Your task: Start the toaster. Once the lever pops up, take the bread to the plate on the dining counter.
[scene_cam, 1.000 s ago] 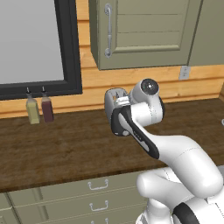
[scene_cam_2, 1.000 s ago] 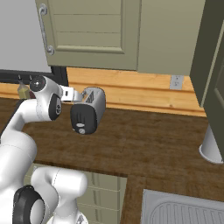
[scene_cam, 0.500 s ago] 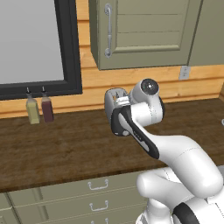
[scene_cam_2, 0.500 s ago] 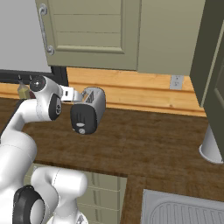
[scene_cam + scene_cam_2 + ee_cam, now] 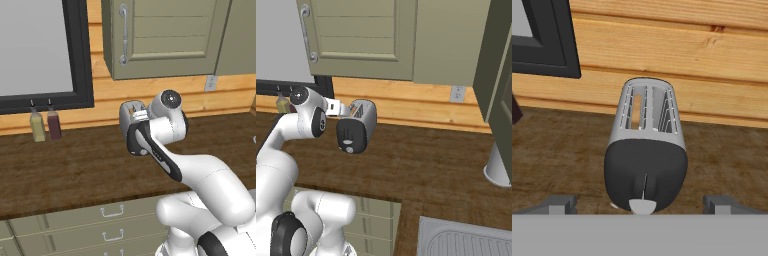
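Brushed-metal toaster [image 5: 646,150] with seemingly glossy black plastic end, on wood-grain counter [image 5: 557,150].

Two bottles [image 5: 45,125], perhaps condiments, stand below the window [image 5: 42,50].

Bread [image 5: 636,111] mostly inside toaster [image 5: 646,165]

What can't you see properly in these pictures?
- Bread: hand view, only a tan sliver shows in the toaster's left slot; the slot walls hide the rest.
- Toaster: left base view, mostly behind the arm.
- Two bottles: left base view, too small to identify contents.
- White object: right base view, cut by the right edge.
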